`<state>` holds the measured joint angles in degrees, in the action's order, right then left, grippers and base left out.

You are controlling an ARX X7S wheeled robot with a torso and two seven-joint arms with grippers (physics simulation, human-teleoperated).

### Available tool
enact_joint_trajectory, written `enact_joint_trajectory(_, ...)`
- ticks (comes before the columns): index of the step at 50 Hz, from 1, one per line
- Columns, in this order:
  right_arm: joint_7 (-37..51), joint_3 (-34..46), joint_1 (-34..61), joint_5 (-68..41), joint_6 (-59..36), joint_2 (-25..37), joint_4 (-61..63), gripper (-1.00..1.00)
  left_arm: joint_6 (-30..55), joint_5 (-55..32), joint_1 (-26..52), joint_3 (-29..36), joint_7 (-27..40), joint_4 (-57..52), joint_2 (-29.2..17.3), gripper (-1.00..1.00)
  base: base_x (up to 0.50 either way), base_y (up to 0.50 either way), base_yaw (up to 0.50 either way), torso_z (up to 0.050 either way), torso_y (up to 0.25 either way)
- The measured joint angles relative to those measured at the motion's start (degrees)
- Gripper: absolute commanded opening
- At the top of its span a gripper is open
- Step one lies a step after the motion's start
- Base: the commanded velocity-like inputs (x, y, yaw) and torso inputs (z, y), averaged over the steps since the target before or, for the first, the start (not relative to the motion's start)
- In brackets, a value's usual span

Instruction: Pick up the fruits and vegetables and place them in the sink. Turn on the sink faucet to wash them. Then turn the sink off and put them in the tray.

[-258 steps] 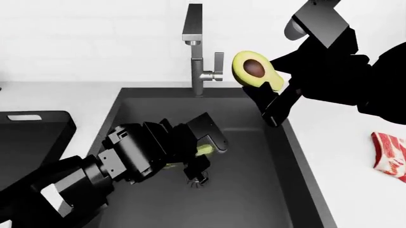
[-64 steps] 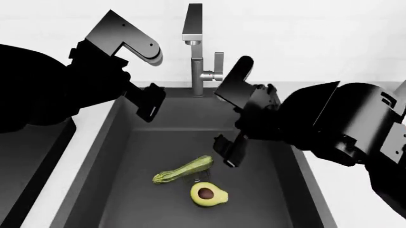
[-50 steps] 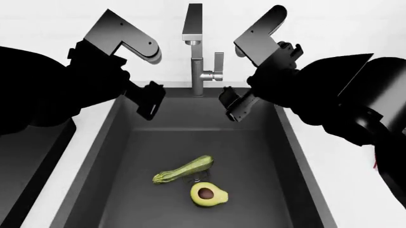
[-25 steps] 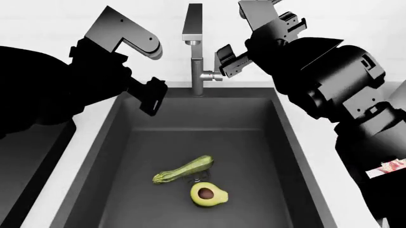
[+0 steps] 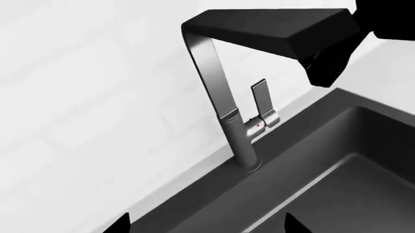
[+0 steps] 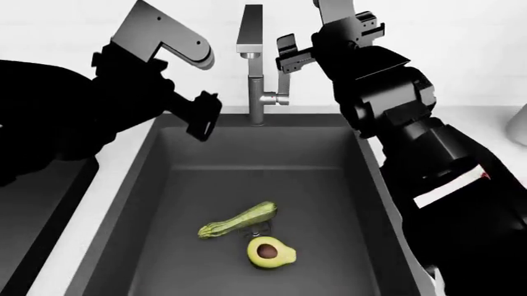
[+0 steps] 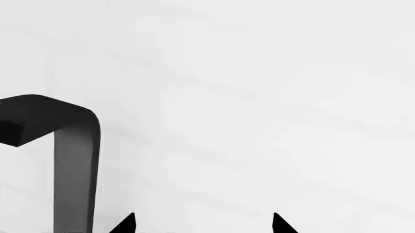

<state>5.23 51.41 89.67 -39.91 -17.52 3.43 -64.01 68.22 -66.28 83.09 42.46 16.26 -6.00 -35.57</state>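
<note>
The pale green zucchini (image 6: 239, 220) and the avocado half (image 6: 270, 252), pit up, lie side by side on the floor of the dark grey sink (image 6: 189, 148), over the drain. The steel faucet (image 6: 253, 61) stands behind the basin with its side lever (image 6: 284, 80) upright. My right gripper (image 6: 298, 54) is open and empty, right beside the top of the lever. My left gripper (image 6: 202, 118) is open and empty above the sink's back left corner. The left wrist view shows the faucet (image 5: 214, 73), the lever (image 5: 263, 99) and the right gripper's dark finger (image 5: 327, 68) by the spout.
The black tray (image 6: 33, 203) lies on the counter left of the sink. A white object (image 6: 519, 123) stands at the far right edge. The white tiled wall is close behind the faucet (image 7: 75, 160). My right arm crosses the sink's right rim.
Both arms have let go of the zucchini and avocado, which now lie in the sink. My right gripper has risen from over the basin to the lever's top. My left gripper edged slightly right.
</note>
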Motion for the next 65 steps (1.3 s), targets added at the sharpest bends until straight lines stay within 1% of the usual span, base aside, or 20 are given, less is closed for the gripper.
enact_joint_trajectory(8,-0.42,5.54,0.51,-6.3,5.19,-1.89,-6.02,1.0,-0.37,0.56,-0.09,0.41,0.39,-0.44,0.08,1.0,0.0,0.0,0.0,0.0,0.0)
enact_joint_trajectory(21,-0.41,7.38,0.14,-9.72,11.04,-2.99,-9.6,1.0,-1.49,0.9,-0.61,0.41,0.57,-2.2,-0.68,1.0,0.0,0.0,0.0,0.0,0.0)
enact_joint_trajectory(29,-1.82,14.1,0.13,-17.06,13.8,-3.22,-10.09,1.0,-2.61,1.43,-1.09,0.42,0.36,-3.11,-1.25,1.0,0.0,0.0,0.0,0.0,0.0)
enact_joint_trajectory(38,-2.69,22.15,0.36,-25.32,15.99,-3.36,-10.34,1.0,-3.45,2.29,-1.22,0.96,-0.33,-3.8,-1.73,1.0,0.0,0.0,0.0,0.0,-0.105)
enact_joint_trajectory(45,-3.06,26.36,0.46,-29.88,17.14,-3.39,-10.54,1.0,-3.75,2.64,-1.18,1.35,-0.72,-4.15,-1.87,1.0,0.0,0.0,0.0,0.0,0.0)
enact_joint_trajectory(53,-3.46,29.43,0.56,-33.34,18.09,-3.42,-10.58,1.0,-3.72,2.86,-0.78,1.62,-0.94,-4.51,-2.03,1.0,0.0,0.0,0.0,0.0,-0.164)
enact_joint_trajectory(59,-3.41,31.01,0.44,-35.06,18.35,-3.42,-10.71,1.0,-3.82,2.96,-0.73,1.83,-1.1,-4.57,-2.07,1.0,0.0,0.0,0.0,0.0,-0.05)
enact_joint_trajectory(65,-3.33,31.86,0.5,-35.88,18.29,-3.43,-10.74,1.0,-3.86,3.08,-0.6,1.98,-1.21,-4.71,-2.17,1.0,0.0,0.0,0.0,0.0,-0.22)
